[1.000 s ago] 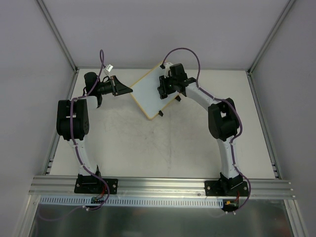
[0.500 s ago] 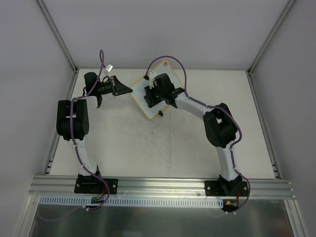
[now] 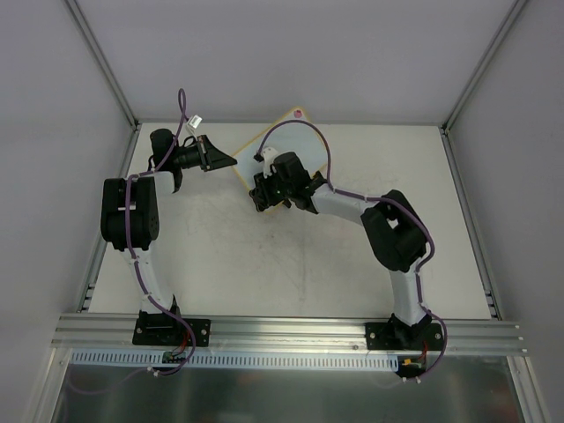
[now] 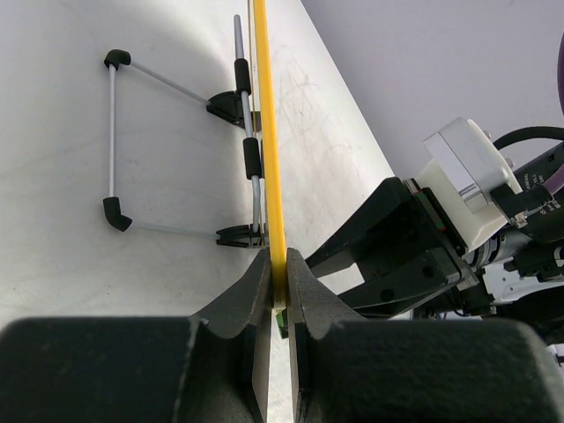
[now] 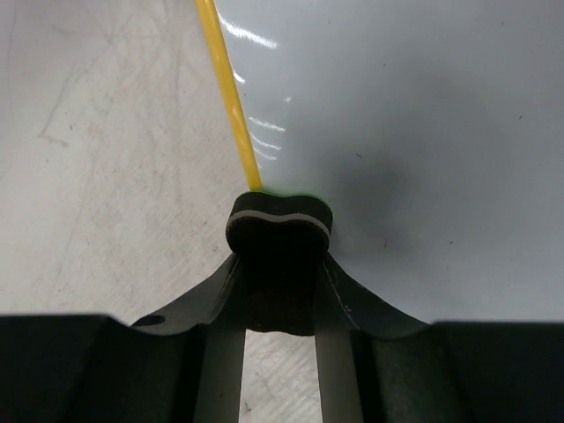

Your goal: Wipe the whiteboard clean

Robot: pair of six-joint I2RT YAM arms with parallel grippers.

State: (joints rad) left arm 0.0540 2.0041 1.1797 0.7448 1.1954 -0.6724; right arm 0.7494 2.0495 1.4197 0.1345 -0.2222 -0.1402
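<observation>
The whiteboard (image 3: 301, 141) lies at the back middle of the table, its pink-red dot (image 3: 298, 114) at the far corner. My left gripper (image 3: 229, 161) is shut on its left corner. In the left wrist view the yellow rim (image 4: 267, 132) runs edge-on between my shut fingers (image 4: 261, 282). My right gripper (image 3: 263, 196) is shut on a small black bow-shaped block (image 5: 280, 231). The block presses on the white board surface (image 5: 405, 123) beside the yellow rim (image 5: 227, 88), at the near left edge.
A wire stand with black clips (image 4: 231, 106) sits behind the board on the grey table (image 3: 264, 256). The right arm's wrist (image 4: 414, 247) shows close beside the board in the left wrist view. Metal frame posts and side walls bound the table.
My right gripper has slid the black block across the board from its far right part to its near left edge. The left gripper has not moved.
</observation>
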